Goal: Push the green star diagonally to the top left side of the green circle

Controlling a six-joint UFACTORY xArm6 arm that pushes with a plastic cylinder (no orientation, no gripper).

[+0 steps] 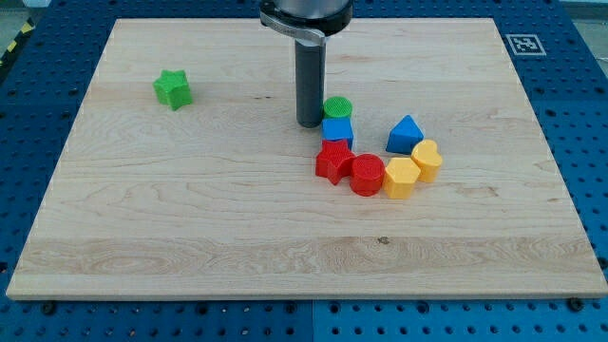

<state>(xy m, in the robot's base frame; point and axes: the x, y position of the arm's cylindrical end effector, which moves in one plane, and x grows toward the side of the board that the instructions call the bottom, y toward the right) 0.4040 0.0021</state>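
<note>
The green star (173, 88) lies alone near the view's upper left of the wooden board (190, 209). The green circle (337, 107) sits near the board's middle, at the top of a cluster of blocks. My tip (310, 123) rests on the board just left of the green circle and close to it, far to the right of the green star. The rod rises straight up out of the view's top.
Below the green circle are a blue cube (337, 131), a red star (333, 161) and a red cylinder (367, 175). To their right lie a yellow hexagon (400, 178), a yellow heart (427, 159) and a blue triangular block (406, 134).
</note>
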